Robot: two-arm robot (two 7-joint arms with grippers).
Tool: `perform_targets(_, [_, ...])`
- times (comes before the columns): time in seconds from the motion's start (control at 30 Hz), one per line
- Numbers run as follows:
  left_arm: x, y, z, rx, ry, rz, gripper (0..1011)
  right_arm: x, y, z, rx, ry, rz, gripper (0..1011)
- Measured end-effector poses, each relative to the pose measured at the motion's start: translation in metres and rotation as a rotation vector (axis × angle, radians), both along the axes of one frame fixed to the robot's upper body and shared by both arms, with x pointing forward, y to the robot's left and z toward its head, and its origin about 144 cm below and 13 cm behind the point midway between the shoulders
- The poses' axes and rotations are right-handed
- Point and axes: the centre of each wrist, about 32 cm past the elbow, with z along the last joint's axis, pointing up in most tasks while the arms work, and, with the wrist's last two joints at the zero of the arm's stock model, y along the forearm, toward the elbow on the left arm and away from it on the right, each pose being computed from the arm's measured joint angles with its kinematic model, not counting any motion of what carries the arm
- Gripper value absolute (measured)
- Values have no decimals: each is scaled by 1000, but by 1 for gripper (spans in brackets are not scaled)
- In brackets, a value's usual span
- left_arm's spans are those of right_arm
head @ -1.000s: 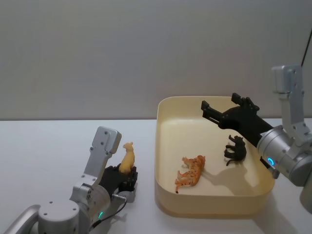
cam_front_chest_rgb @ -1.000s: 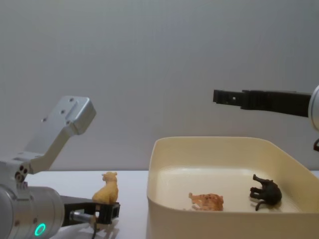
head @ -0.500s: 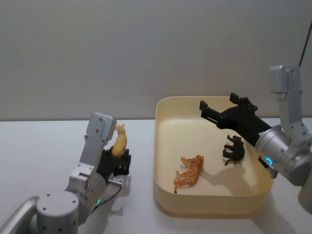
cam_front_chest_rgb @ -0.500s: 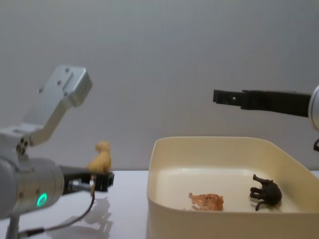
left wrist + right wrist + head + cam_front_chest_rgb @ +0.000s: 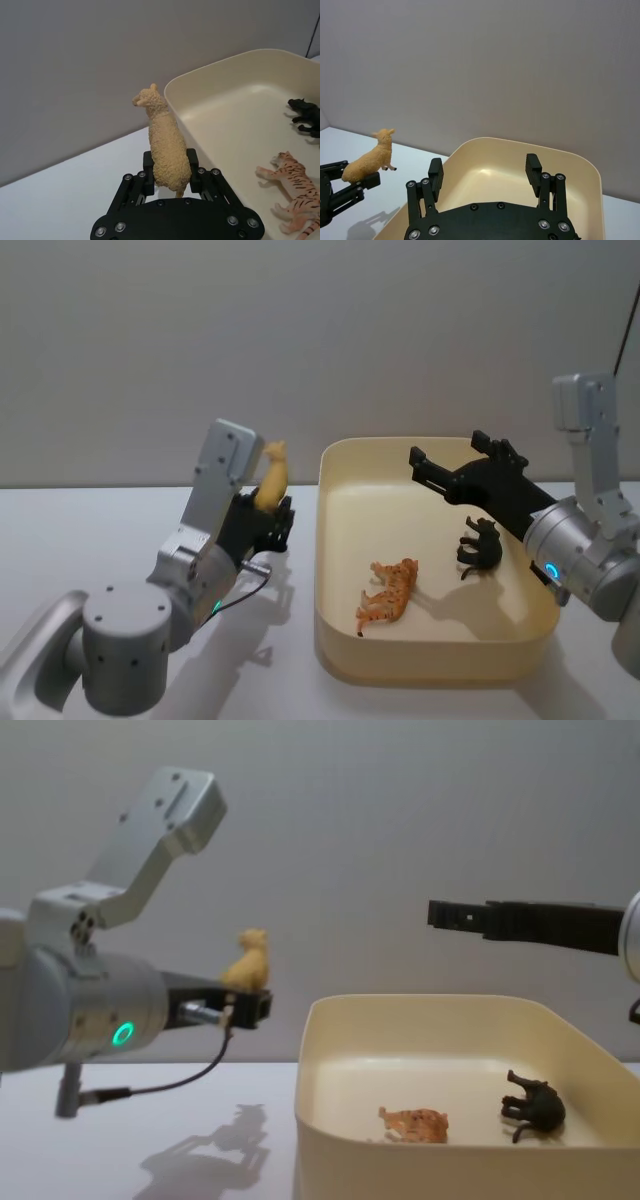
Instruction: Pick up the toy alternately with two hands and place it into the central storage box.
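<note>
Left gripper (image 5: pixel 170 186), clamped on the tan alpaca toy (image 5: pixel 163 140), holds it above the table just left of the cream storage box (image 5: pixel 333 585); carry it past the near wall before releasing. Right gripper (image 5: pixel 484 176) hovers over the box, fingers spread.

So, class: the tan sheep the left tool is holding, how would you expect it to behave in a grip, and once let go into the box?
The sheep probably is stiff: it keeps its shape in the left tool. Likely light, since a narrow pinch holds it in the air. Dropped into the box, it may tip over, as the tiger seems to lie on its side.
</note>
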Motion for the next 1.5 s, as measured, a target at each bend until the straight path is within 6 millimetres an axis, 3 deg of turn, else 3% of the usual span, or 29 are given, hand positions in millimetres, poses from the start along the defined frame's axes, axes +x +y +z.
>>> perform_targets(0.73, [61,-24,19,43,-6,-256,353,0,0,0,0,0,0,1001])
perform_targets(0.93, [69,-28,21,50,-2,-280,507,0,0,0,0,0,0,1001])
perform_targets(1.1, [75,-31,22,57,3,-300,703,0,0,0,0,0,0,1001])
perform_targets(1.5, [81,-35,23,64,7,-322,1001,0,0,0,0,0,0,1001])
